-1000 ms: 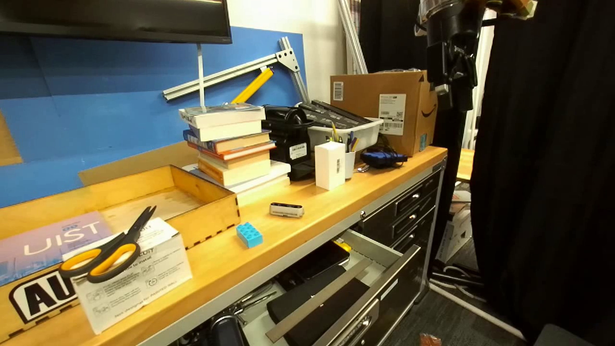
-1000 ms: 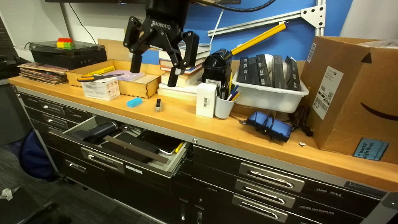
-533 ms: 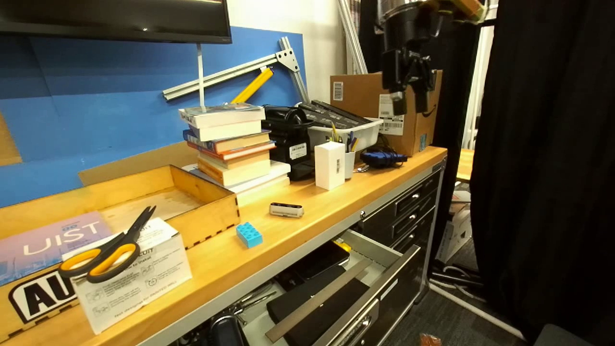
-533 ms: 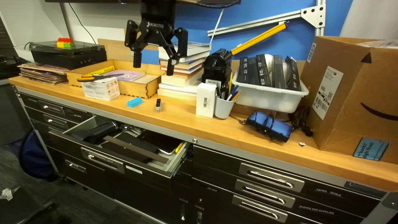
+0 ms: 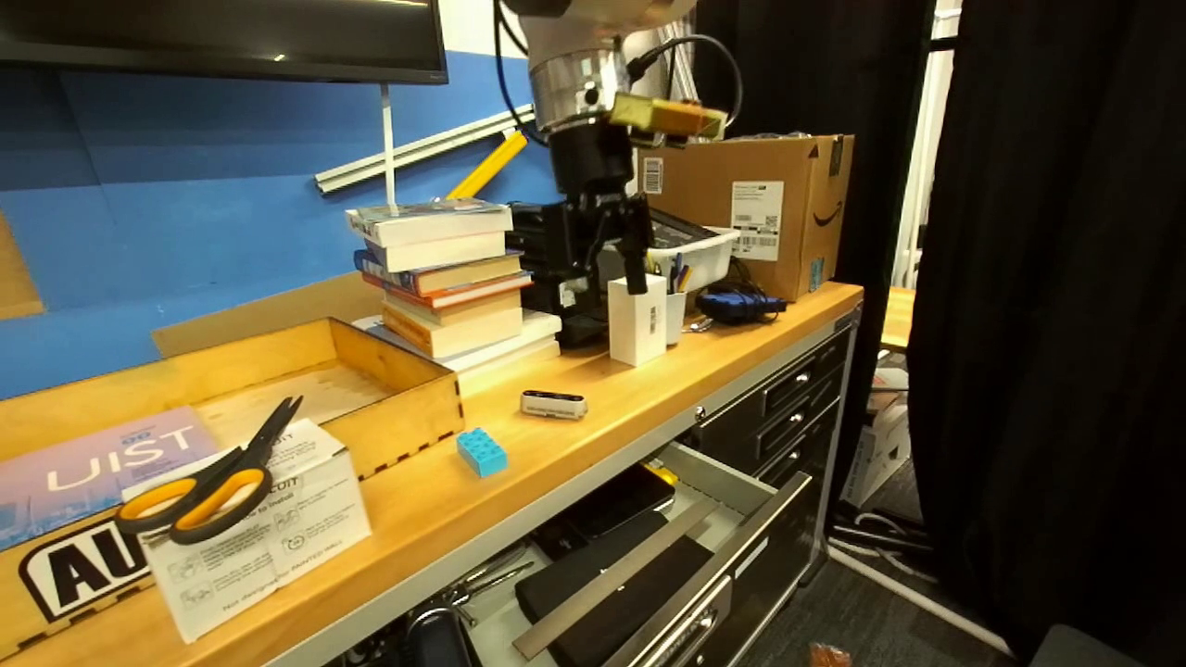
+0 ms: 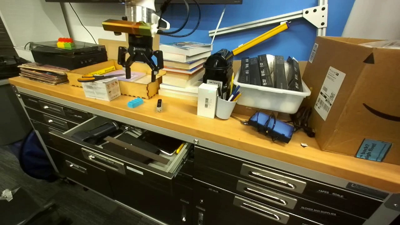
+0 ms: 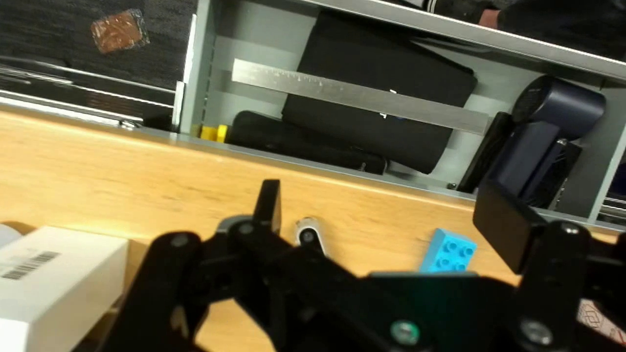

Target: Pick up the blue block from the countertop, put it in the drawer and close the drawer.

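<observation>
The blue block (image 5: pixel 482 452) is a small light-blue brick with studs, lying on the wooden countertop (image 5: pixel 649 400) near its front edge. It also shows in an exterior view (image 6: pixel 135 102), and in the wrist view (image 7: pixel 446 254) its lower part is hidden by the gripper body. The drawer (image 6: pixel 150 175) below is pulled open; the wrist view (image 7: pixel 259 45) shows its grey interior. My gripper (image 6: pixel 141 76) is open and empty, well above the countertop. In an exterior view the gripper (image 5: pixel 607 287) hangs in front of the white box. In the wrist view the block lies nearer the right finger (image 7: pixel 503 222).
A small white-and-black object (image 6: pixel 159 105) lies beside the block. A white carton with scissors (image 6: pixel 101 89), a wooden tray (image 6: pixel 137 90), a book stack (image 6: pixel 184 76) and a white box (image 6: pixel 207 100) stand around. The drawer holds a ruler (image 7: pixel 362 96) and dark items.
My gripper has moved left in both exterior views, lower and farther in over the countertop, staying open. The block and the drawer have not moved.
</observation>
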`<state>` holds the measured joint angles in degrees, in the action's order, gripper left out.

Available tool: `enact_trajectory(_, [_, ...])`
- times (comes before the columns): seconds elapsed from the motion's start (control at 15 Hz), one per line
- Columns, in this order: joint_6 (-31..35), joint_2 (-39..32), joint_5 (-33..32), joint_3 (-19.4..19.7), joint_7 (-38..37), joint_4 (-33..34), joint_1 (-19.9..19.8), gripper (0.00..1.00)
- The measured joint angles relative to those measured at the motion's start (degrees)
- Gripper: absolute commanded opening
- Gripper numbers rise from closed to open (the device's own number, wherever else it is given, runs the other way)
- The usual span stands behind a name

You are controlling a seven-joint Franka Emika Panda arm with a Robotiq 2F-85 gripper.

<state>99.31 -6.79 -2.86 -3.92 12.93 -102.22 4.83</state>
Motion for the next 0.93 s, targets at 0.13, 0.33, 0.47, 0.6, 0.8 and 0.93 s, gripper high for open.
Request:
enact_trajectory(0.13, [1.6,-3.4,0.0,-1.5,-2.3,1.0,1.3,1.00])
enact_trajectory(0.33, [3.7,-6.8,0.0,-3.0,-6.2,1.2,3.2,1.00])
enact_trajectory(0.47, [7.1,-7.8,-0.6,-3.6,-9.5,0.0,4.5,1.00])
enact_trajectory(0.6, [11.2,-8.2,-1.3,-4.1,-12.6,-1.7,6.0,1.00])
enact_trajectory(0.8, [16.3,-8.3,-1.4,-5.0,-16.7,-4.1,7.8,1.00])
enact_trajectory(0.93, [21.2,-8.4,-3.1,-5.1,-19.7,-5.8,9.0,1.00])
